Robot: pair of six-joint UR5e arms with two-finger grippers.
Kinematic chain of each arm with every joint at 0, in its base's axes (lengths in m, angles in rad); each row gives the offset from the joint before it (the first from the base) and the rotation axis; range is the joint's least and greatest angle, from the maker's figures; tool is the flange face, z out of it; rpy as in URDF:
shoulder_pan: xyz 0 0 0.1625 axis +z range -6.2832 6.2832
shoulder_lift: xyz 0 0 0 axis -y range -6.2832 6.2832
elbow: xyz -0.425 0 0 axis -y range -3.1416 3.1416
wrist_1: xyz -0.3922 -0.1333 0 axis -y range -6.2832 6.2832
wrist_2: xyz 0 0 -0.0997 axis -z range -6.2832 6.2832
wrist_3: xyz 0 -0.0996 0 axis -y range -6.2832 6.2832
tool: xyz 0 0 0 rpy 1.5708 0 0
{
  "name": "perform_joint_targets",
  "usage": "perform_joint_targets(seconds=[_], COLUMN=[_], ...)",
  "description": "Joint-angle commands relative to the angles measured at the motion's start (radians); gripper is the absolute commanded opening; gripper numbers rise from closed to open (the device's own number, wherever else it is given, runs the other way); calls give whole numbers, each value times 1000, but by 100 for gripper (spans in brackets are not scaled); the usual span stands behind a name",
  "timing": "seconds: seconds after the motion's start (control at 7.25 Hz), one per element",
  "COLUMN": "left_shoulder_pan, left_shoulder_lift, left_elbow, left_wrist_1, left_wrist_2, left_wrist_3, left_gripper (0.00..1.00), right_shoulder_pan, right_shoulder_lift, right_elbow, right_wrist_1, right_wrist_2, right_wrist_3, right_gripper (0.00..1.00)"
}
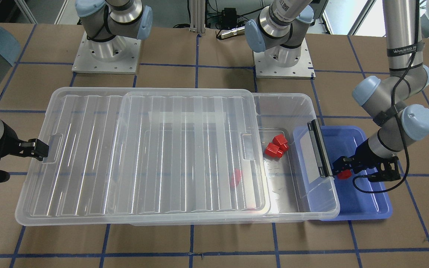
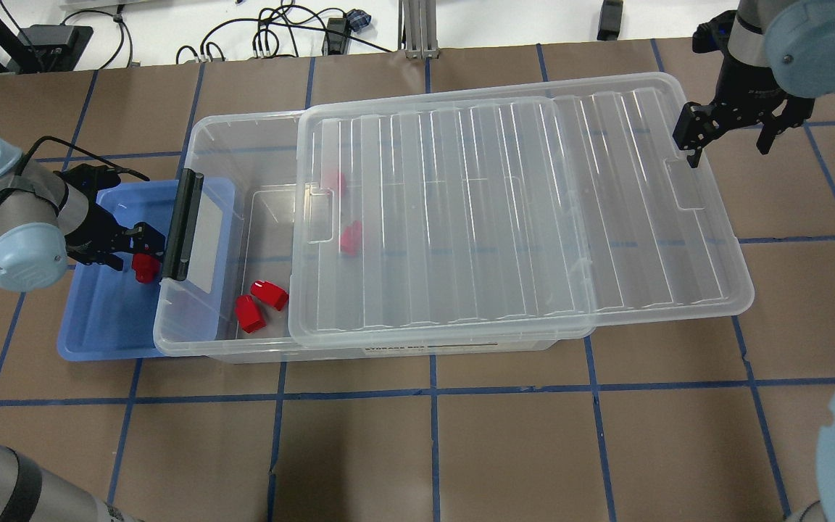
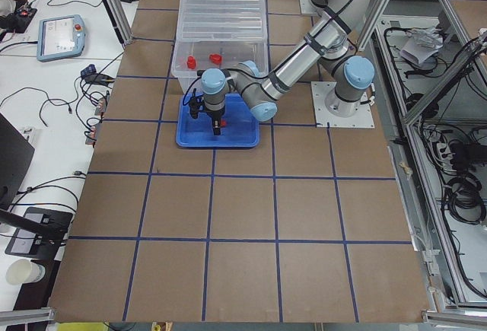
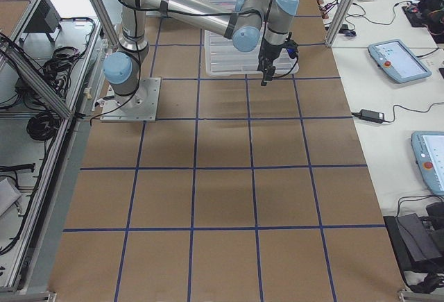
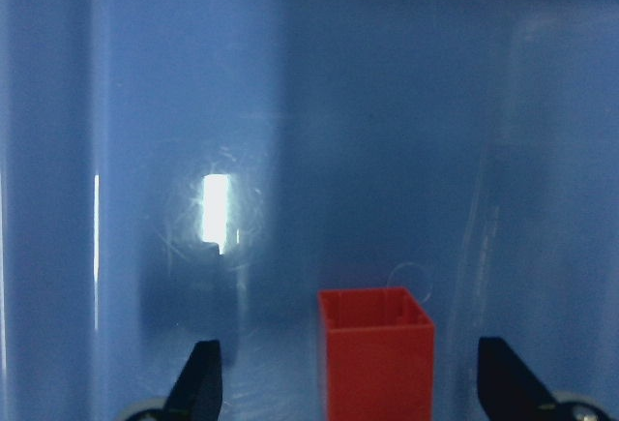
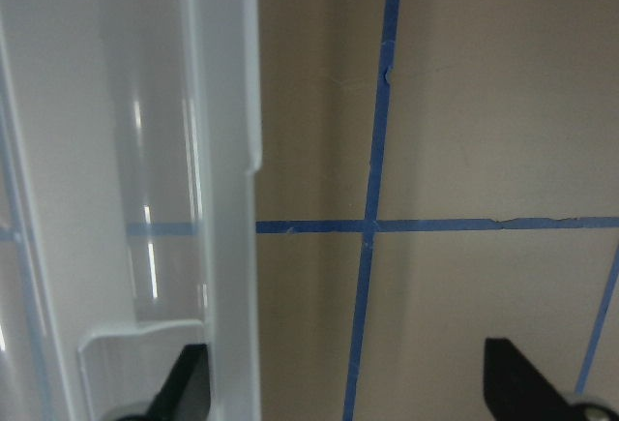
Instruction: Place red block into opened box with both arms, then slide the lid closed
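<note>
The left gripper point(image 5: 354, 378), fingers spread, frames a red block point(image 5: 377, 348) apparently resting on a blue tray point(image 5: 290, 102).

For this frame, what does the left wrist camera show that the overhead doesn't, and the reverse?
Left wrist only: the red block has a hollow open top, with clear gaps between it and both fingertips of the open left pincer. Overhead only: the box, its lid slid partly open, other red blocks inside, and the right pincer at the lid's far end. Both: the red block on the blue tray, at the left pincer.
</note>
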Motion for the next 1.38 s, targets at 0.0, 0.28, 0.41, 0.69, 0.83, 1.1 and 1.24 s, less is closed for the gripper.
perform_joint_targets(seconds=[0.0, 0.28, 0.41, 0.69, 0.83, 1.1, 1.24], left_shoulder_pan=[-10, -11, -16, -17, -22, -141, -225], left_shoulder_lift=[-4, 25, 42, 115, 132, 175, 192], left_elbow=[-1, 10, 15, 196, 343, 531, 544], left_wrist_1=[-1, -18, -54, -390, -600, -836, -849], left_wrist_2=[2, 3, 3, 6, 8, 22, 26], left_wrist_3=[-5, 1, 5, 6, 2, -25, -154], left_gripper=[34, 18, 11, 10, 10, 10, 10], right_shoulder_pan=[-26, -33, -33, -50, -58, -58, -58], right_shoulder_lift=[0, 0, 0, 0, 0, -1, -3], right_elbow=[0, 0, 0, 0, 0, -2, -15], right_wrist_1=[-4, -25, -27, -32, -32, -32, -27], right_wrist_2=[-6, -18, -41, -41, -41, -38, -27], right_wrist_3=[-52, -89, -96, -133, -144, -141, -136], right_gripper=[100, 100, 100, 100, 100, 100, 100])
